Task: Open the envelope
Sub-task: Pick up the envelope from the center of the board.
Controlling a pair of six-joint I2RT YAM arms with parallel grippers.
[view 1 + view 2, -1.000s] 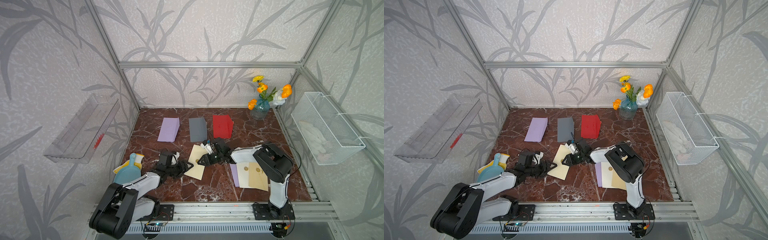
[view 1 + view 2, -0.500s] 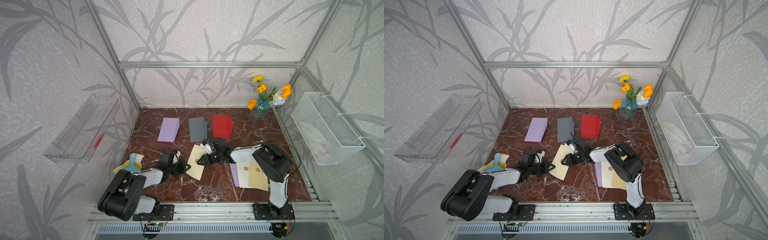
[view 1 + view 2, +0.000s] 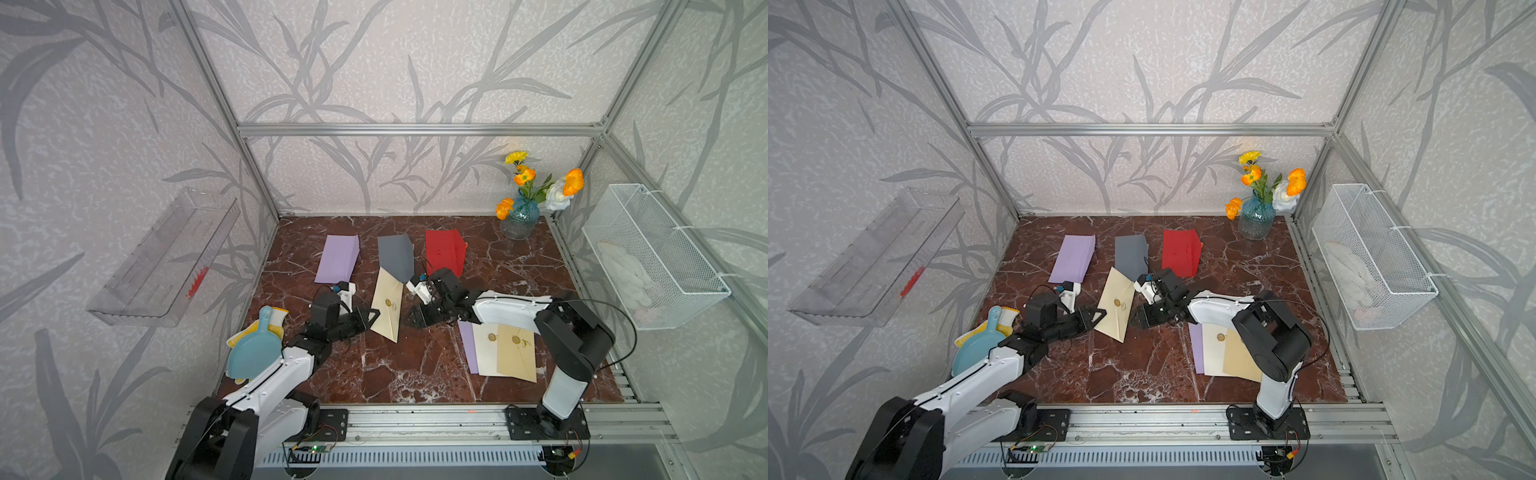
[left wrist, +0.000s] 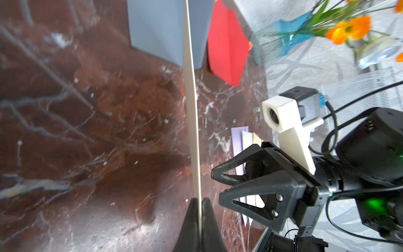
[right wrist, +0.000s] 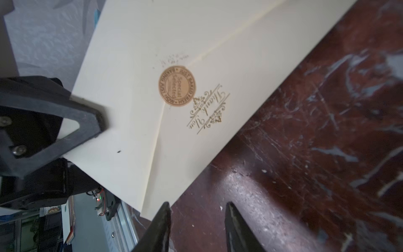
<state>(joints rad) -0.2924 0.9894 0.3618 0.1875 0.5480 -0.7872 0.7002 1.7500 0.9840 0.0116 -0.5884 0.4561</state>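
The left claw clamps the cream envelope, whose sticker reads "Special Selected" and "JUST BAKED FRESH" beside gold "Thank You" lettering; the right claw gapes part-open, empty.

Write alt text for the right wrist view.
A cream envelope, sealed with a round tan sticker, is pinched at one edge by the left gripper. The open right gripper hovers near its corner, over the dark marble table.
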